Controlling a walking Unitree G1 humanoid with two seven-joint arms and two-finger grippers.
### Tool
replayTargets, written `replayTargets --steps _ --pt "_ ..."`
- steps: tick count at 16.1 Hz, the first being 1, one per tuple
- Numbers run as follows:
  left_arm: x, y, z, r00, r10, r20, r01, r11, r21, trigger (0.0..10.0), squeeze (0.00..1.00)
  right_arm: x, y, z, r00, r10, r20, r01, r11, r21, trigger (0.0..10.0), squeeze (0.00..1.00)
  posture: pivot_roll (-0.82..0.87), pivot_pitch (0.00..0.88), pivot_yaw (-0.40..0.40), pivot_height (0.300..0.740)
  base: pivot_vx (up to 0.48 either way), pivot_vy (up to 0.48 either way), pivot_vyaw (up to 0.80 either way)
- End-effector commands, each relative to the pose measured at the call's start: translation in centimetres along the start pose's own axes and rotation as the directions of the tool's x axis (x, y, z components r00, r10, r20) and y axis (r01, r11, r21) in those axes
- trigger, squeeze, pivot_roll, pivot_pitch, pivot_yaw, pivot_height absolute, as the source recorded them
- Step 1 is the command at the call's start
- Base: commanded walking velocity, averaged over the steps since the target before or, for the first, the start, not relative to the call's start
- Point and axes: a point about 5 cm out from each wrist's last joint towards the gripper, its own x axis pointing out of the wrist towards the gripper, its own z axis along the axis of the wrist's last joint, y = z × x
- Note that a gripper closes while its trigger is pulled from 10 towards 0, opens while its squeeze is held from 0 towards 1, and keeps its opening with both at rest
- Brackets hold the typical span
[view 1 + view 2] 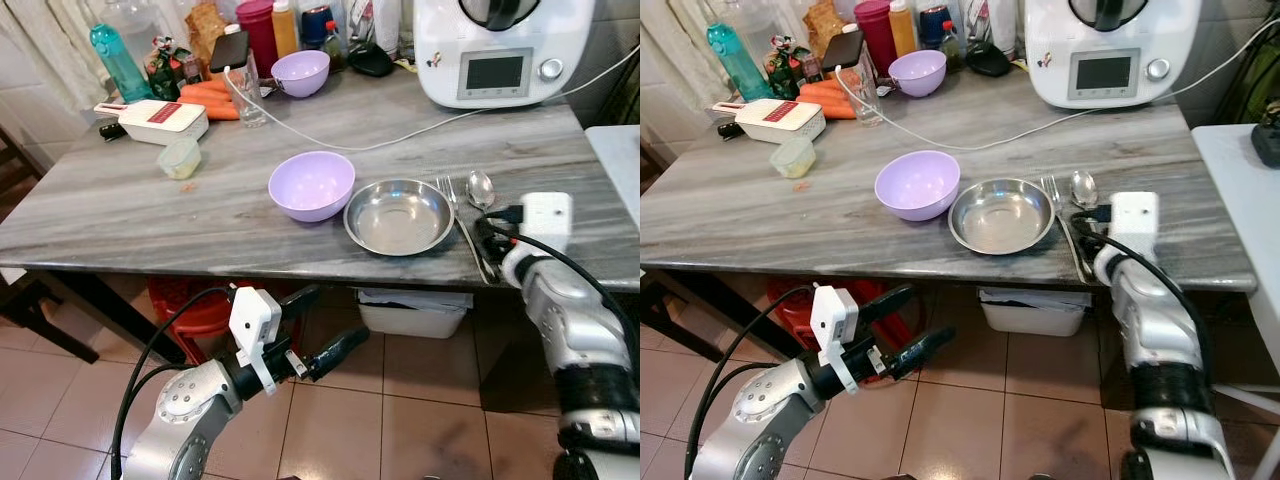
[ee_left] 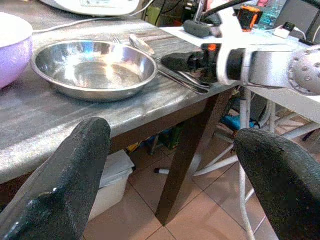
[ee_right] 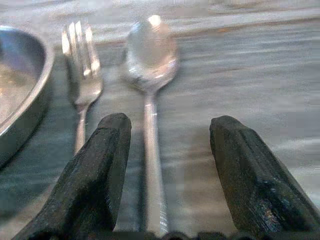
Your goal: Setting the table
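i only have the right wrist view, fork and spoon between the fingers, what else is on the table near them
Observer: A steel plate lies just left of the fork, and a lilac bowl touches the plate's left rim.
Operator: where is my right gripper relative to the table edge
Observer: The right gripper is at the near edge, fingers open over the spoon handle.
Operator: and the left arm
Observer: The left gripper is off the near edge of the table, open and holding nothing, in front of a red stool.
Operator: anything at the back
Observer: A white kitchen machine, its cable crossing the table, and a second lilac bowl.
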Motion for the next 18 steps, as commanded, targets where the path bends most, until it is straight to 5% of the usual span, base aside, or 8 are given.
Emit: replayTargets --steps 1,6,8,12,16,17,18 --pt "-0.3 0.5 0.0 1.0 0.016 -0.007 -0.016 1.0 0.018 10.0 0.0 -0.2 0.4 0.6 0.999 -0.002 0.032 0.001 1.0 0.027 10.0 1.0 -0.09 0.024 0.163 0.74 0.0 0.0 0.0" --pt "-0.1 1.0 0.3 1.0 0.029 0.007 -0.029 0.999 0.03 10.0 0.0 -2.0 0.3 1.9 0.985 -0.048 0.166 0.038 0.998 0.059 10.0 1.0 -0.09 0.009 0.167 0.74 0.0 0.0 0.0" --pt "-0.2 1.2 0.3 0.998 0.055 0.01 -0.055 0.998 0.04 10.0 0.0 -3.1 2.0 1.7 0.978 0.029 0.209 -0.05 0.995 0.092 10.0 1.0 -0.09 0.008 0.168 0.74 0.0 0.0 0.0" --pt "-0.8 2.3 0.1 0.985 0.17 0.008 -0.17 0.982 0.085 10.0 0.0 -4.7 4.7 -0.2 0.979 0.125 0.158 -0.144 0.983 0.112 10.0 1.0 -0.09 0.012 0.168 0.74 0.0 0.0 0.0" --pt "-0.9 2.3 -0.1 0.984 0.18 0.012 -0.18 0.98 0.081 10.0 0.0 -5.7 5.4 -1.2 0.985 0.123 0.125 -0.136 0.985 0.105 10.0 0.98 -0.09 0.009 0.165 0.74 0.0 0.0 0.0" --pt "-0.9 2.3 -0.2 0.983 0.182 0.012 -0.182 0.98 0.082 10.0 0.0 -5.7 5.5 -1.4 0.986 0.118 0.116 -0.13 0.986 0.105 10.0 0.84 -0.09 0.011 0.165 0.74 0.0 0.0 0.0" --pt "-0.8 2.3 -0.2 0.983 0.184 0.012 -0.184 0.979 0.083 10.0 0.0 -5.8 5.8 -1.4 0.986 0.125 0.114 -0.137 0.985 0.107 10.0 0.0 -0.09 0.012 0.164 0.74 0.0 0.0 0.0"
